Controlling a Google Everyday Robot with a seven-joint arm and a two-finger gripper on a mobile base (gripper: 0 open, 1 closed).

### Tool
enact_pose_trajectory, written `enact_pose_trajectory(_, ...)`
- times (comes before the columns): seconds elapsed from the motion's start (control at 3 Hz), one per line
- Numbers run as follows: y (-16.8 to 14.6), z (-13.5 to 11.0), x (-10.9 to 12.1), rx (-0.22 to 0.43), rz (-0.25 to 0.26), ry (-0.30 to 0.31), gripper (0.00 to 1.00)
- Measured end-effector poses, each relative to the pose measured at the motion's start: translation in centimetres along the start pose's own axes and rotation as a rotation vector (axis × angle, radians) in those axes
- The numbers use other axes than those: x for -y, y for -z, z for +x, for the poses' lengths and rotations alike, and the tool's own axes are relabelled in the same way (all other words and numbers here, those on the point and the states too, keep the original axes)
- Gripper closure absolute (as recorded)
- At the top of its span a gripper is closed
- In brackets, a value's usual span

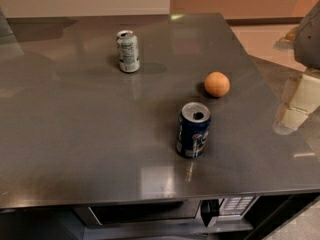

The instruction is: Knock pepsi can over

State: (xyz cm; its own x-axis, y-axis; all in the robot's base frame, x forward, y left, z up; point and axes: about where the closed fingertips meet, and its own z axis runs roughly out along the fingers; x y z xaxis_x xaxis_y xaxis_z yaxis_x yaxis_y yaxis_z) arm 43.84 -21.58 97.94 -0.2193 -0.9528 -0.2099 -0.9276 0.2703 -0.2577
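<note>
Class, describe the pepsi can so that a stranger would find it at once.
On the grey countertop, look near the front edge, left of the gripper at the right side. The pepsi can stands there, dark blue, unlike the silver-and-green can farther back and the orange.

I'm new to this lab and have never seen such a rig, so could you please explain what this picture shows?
This is the robot's only camera view, looking down on a dark grey table; where the camera is mounted isn't recorded. The robot is a wheeled base with one arm that ends in a two-finger claw. The claw is the pale, blocky shape at the picture's right edge, apart from everything on the table. Three things stand there: the dark blue pepsi can, upright and opened, near the front; an orange behind it to the right; and a silver-and-green can farther back. The pepsi can is meant to be knocked over, and that is not yet done.
</note>
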Motion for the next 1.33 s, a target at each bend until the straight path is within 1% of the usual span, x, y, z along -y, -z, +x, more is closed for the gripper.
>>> enact_pose_trajectory(0.33,0.0,0.0,0.0,0.000,0.000,0.000,0.00)
enact_pose_trajectory(0.67,-1.2,-0.8,-0.6,0.048,-0.014,0.012,0.00)
enact_pose_trajectory(1.0,-3.5,-2.6,-1.8,0.135,-0.037,0.035,0.00)
enact_pose_trajectory(1.33,-5.9,-5.1,-2.3,0.231,-0.060,0.035,0.00)
